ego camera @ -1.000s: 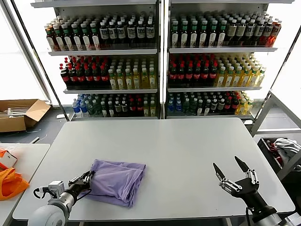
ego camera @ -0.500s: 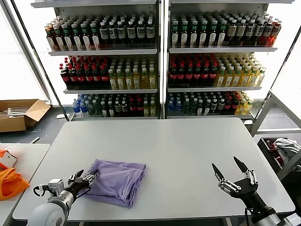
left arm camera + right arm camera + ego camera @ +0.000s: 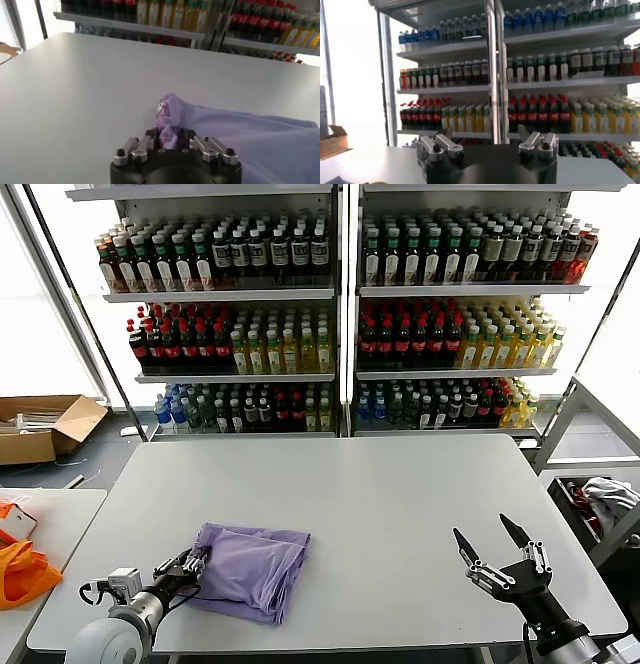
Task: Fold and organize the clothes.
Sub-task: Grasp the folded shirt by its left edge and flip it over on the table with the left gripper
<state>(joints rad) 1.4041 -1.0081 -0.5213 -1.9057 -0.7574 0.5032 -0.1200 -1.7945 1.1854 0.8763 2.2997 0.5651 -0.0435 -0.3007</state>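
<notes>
The T-shirt (image 3: 248, 568) lies folded into a loose, lumpy stack on the near left part of the surface (image 3: 380, 494), close to the front edge; the left hand (image 3: 190, 565) is at the shirt's left edge and has a small bunch of the fabric between its half-open, closing fingers, as the left wrist view shows, with a bit of the dark print visible in the bunched fold (image 3: 167, 131); the right hand (image 3: 495, 540) hovers over the near right part of the surface, well apart from the shirt, its fingers spread and holding nothing. The step in hand looks like a fold or a tidying pull from the left edge; the shirt seems mostly folded but uneven, so the task is likely well along. The next move calls for lifting the bunched edge and carrying it across toward the right without dragging the layers below out of line, then letting go cleanly.
</notes>
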